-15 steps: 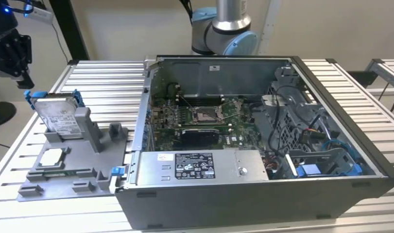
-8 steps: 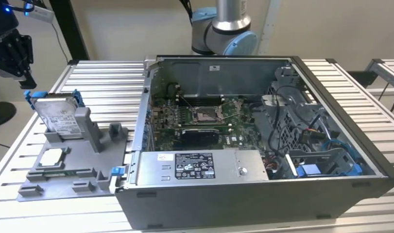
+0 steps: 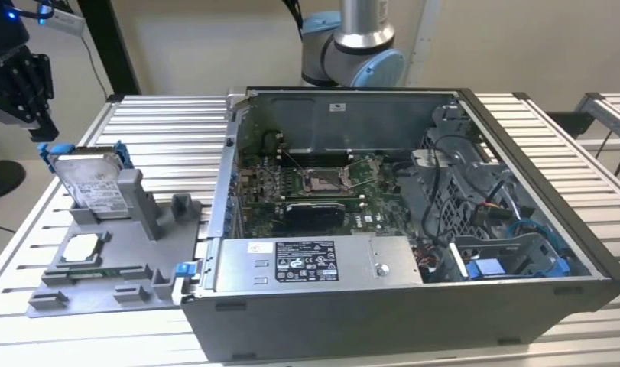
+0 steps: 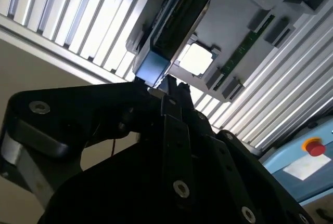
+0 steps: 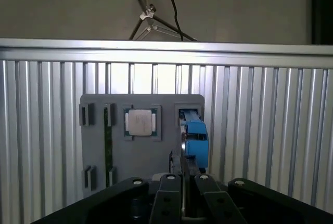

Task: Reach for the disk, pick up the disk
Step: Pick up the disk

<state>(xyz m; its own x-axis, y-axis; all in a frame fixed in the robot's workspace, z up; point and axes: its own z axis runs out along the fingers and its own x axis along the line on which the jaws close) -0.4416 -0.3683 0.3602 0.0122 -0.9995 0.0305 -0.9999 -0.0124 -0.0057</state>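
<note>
Blue plastic bracket (image 3: 47, 151) frames the disk (image 3: 90, 187), upright in a grey holder (image 3: 136, 222) on the bench (image 3: 167, 130). The gripper (image 3: 44, 131) hangs at its top corner, and it stands closed. If it is off-centre, it could snag the bracket.

Disk (image 4: 179, 13) partly beyond second wrist view's edge

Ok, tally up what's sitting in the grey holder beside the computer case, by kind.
disk: 1
square chip: 1
green memory stick: 1
Total: 3
</note>
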